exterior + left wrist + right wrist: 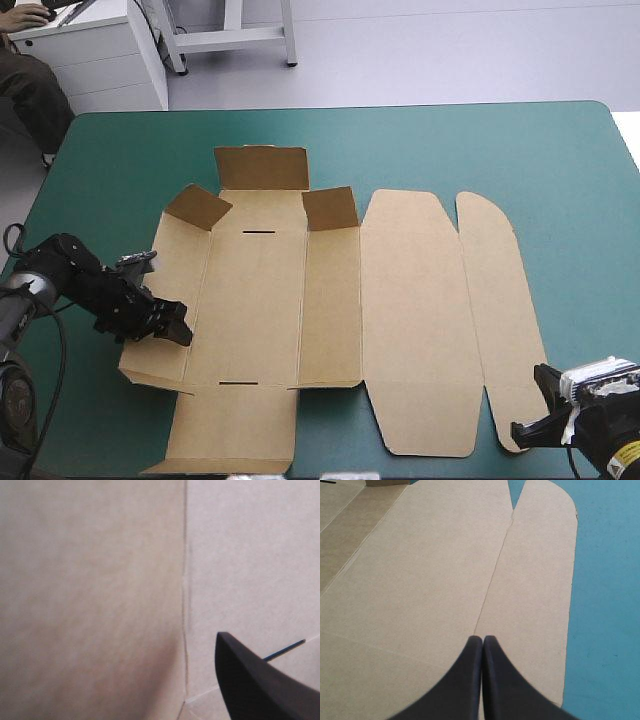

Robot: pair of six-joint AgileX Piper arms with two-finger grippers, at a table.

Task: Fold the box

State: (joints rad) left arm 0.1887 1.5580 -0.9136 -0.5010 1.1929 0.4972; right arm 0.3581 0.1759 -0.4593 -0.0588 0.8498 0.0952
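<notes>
The counter (560, 180) is bare teal-green along its far and right sides, open to pass. Three raised flaps (262, 168) at the box's (420, 330) far end stand in the way (its left wall (185, 260) seems lifted too); the rest of the sheet lies flat but for small flaps at the near end.

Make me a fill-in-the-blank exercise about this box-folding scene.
1. The box lies mostly flat on the ______ cover.
2. The right gripper, over the box's near right corner, is ______.
3. The left gripper is at the box's ______ edge.
4. The box's raised flaps are at its near end and its ______ end.

Missing words: teal-green; shut; left; far.
</notes>
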